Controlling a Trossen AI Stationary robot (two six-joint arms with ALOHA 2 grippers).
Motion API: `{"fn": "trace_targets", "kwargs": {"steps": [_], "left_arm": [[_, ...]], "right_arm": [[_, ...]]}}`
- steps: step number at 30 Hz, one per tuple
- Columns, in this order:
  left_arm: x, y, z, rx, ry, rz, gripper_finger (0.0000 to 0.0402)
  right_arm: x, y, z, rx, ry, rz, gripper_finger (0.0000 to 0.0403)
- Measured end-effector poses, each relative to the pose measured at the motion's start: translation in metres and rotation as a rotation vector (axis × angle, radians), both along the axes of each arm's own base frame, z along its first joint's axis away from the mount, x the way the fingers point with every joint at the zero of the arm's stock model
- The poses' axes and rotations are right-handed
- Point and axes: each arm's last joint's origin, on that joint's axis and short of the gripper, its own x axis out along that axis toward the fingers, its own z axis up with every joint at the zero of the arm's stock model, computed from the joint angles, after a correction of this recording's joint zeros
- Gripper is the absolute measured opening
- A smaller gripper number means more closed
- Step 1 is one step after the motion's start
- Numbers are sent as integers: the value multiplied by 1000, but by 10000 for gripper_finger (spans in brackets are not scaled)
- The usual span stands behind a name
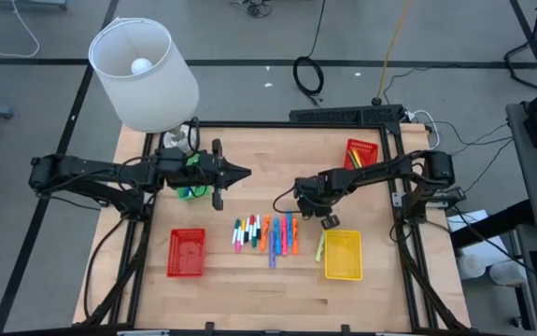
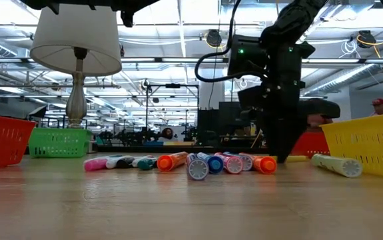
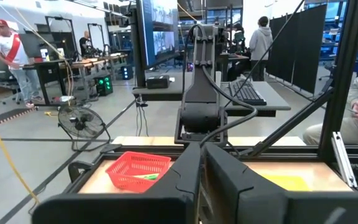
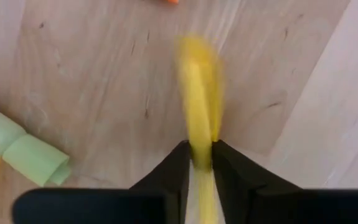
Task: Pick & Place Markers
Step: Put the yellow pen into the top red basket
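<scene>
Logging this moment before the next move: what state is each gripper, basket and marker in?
Right gripper: shut on yellow marker, over the table.
Left gripper: shut, empty, waiting near the lamp.
Marker row: lying flat on the table.
Pale green marker: lying beside the yellow basket.
Front red basket: looks empty.
</scene>
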Motion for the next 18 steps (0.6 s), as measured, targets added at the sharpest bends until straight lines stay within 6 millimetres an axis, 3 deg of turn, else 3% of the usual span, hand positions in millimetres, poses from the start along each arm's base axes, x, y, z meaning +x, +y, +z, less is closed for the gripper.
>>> {"fn": "trace_targets", "kwargs": {"steps": [5, 14, 18], "left_arm": [[0, 0, 0, -1, 1, 0, 31], [0, 0, 0, -1, 0, 0, 31], [0, 0, 0, -1, 0, 0, 31]], "right_arm": [[0, -2, 0, 6, -1, -3, 18], [0, -2, 0, 2, 1, -6, 18], [-3, -1, 10, 1, -30, -36, 18]]}}
